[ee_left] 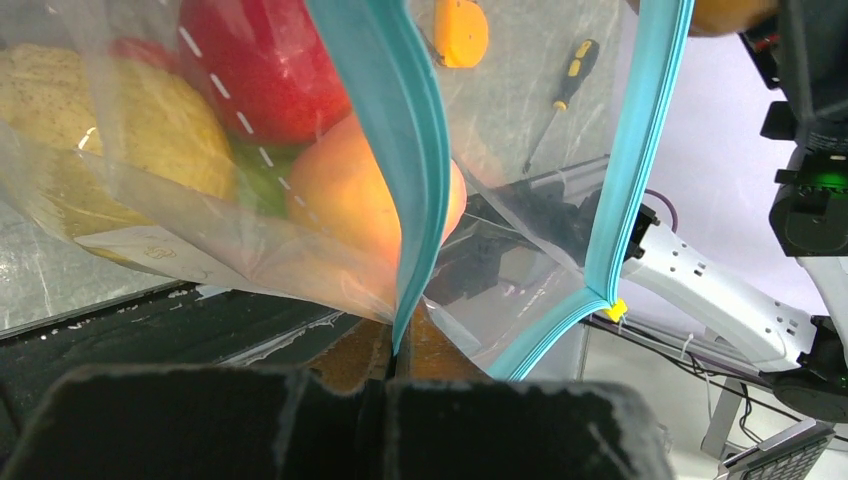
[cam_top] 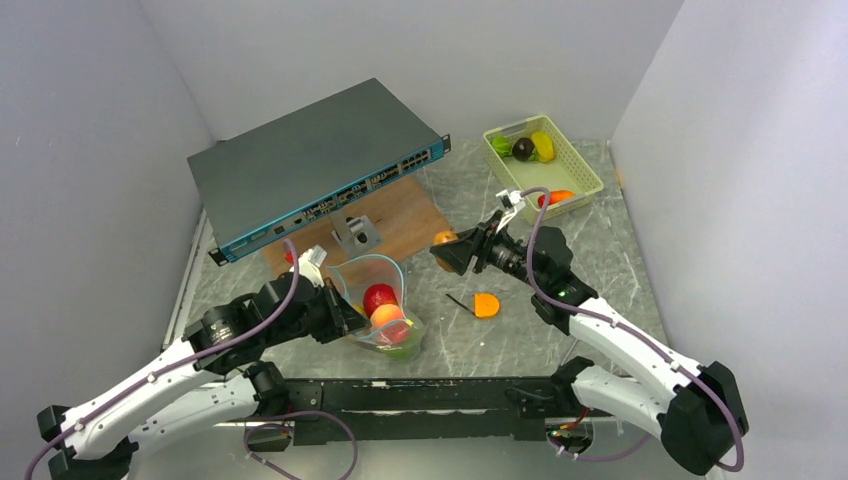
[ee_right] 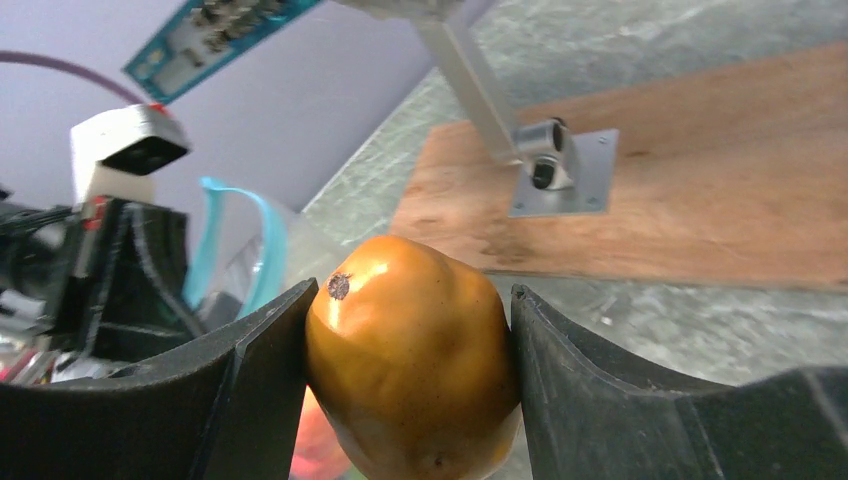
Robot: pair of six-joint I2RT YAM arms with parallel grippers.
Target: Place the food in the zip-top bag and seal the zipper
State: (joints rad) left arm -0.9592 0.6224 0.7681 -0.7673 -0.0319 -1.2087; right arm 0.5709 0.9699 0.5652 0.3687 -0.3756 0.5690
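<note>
1. Left arm: stretched low from its base toward the table's middle. The left gripper point(ee_left: 388, 385) is closed tight on one lip of the zipper point(ee_left: 405, 170), with no gap between the fingers.
2. The zip-top bag point(cam_top: 362, 270) stands just ahead of that gripper with its mouth gaping. Inside are a red apple point(cam_top: 379, 298), a potato point(ee_left: 110, 120) and a peach point(ee_left: 345, 190).
3. Right arm: elbow bent, forearm reaching forward and left, wrist roughly level, with the right gripper point(ee_right: 410, 300) pointing toward the bag.
4. Its jaws are part-open and clamp an orange from both sides. The orange is held off the table, near the bag's mouth but apart from it, beside the wooden board point(ee_right: 700, 200).
5. A screwdriver point(ee_left: 565, 85) lies on the table between the bag and the right arm.
</note>
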